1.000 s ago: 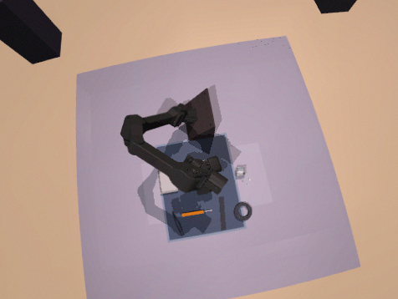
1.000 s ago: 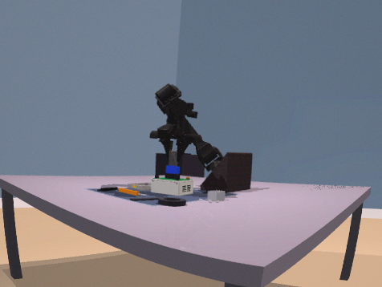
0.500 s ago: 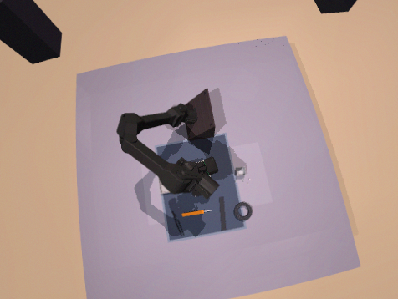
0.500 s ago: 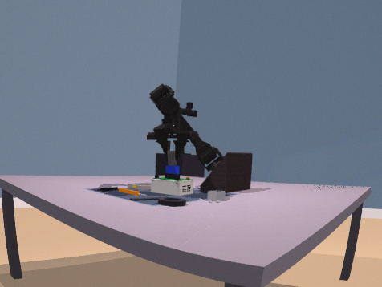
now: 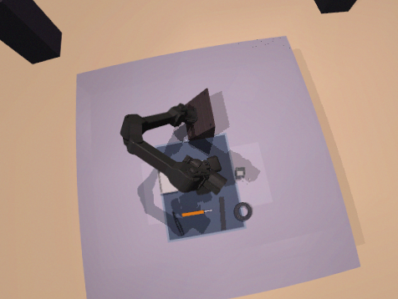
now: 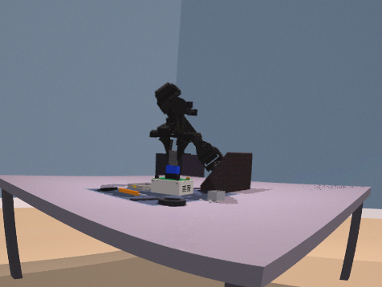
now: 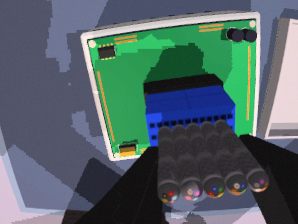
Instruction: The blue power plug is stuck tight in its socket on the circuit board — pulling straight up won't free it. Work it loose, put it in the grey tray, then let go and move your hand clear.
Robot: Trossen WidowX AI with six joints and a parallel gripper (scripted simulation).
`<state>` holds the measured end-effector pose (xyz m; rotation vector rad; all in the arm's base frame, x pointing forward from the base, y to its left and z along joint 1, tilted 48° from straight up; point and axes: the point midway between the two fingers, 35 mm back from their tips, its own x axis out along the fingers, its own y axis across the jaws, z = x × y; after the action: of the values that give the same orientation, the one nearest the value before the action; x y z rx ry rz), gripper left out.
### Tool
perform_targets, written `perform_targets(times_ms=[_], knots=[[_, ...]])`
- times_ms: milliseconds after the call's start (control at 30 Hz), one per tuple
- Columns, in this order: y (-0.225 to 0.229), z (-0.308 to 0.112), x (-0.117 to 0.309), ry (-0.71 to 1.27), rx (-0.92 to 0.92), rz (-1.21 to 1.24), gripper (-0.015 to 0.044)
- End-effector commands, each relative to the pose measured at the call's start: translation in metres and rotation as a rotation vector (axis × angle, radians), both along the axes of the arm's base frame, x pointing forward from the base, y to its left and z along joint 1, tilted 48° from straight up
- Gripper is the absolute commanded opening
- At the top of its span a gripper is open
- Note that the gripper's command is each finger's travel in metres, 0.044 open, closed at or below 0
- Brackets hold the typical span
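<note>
The blue power plug (image 6: 172, 169) (image 7: 190, 102) sits in the black socket (image 6: 172, 176) (image 7: 185, 83) on the green circuit board (image 7: 122, 95). The board lies in a white case (image 6: 168, 187) (image 7: 102, 127). My gripper (image 6: 173, 159) (image 7: 198, 149) points down and is open just above the plug, with one finger on each side of its wires. Several thick grey wires (image 6: 172, 155) (image 7: 200, 155) rise from the plug between the fingers and hide part of the plug. In the top view the arm hides the plug and board. The grey tray (image 5: 168, 186) (image 7: 272, 92) lies beside the board.
A dark slanted block (image 5: 202, 114) (image 6: 234, 172) stands behind the blue mat (image 5: 235, 221). An orange-handled tool (image 5: 193, 213) (image 6: 128, 192), a dark strip (image 5: 222, 213) and dark tweezers (image 5: 178, 225) lie on the mat. A black ring (image 5: 237, 216) and a small grey box (image 5: 240, 172) (image 6: 216, 196) are at its edge.
</note>
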<state>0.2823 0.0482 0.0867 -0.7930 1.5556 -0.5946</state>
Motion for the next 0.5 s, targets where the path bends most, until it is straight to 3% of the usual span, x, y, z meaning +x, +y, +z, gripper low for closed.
perform_targets(times_ms=[0,200,467], knots=[[0.003,0.015,0.002,-0.014,0.126,0.009,0.0000],[0.000,0.020,0.003,-0.009,0.181,0.001,0.0000],[0.010,0.014,0.001,-0.019,0.051,0.018,0.0000]])
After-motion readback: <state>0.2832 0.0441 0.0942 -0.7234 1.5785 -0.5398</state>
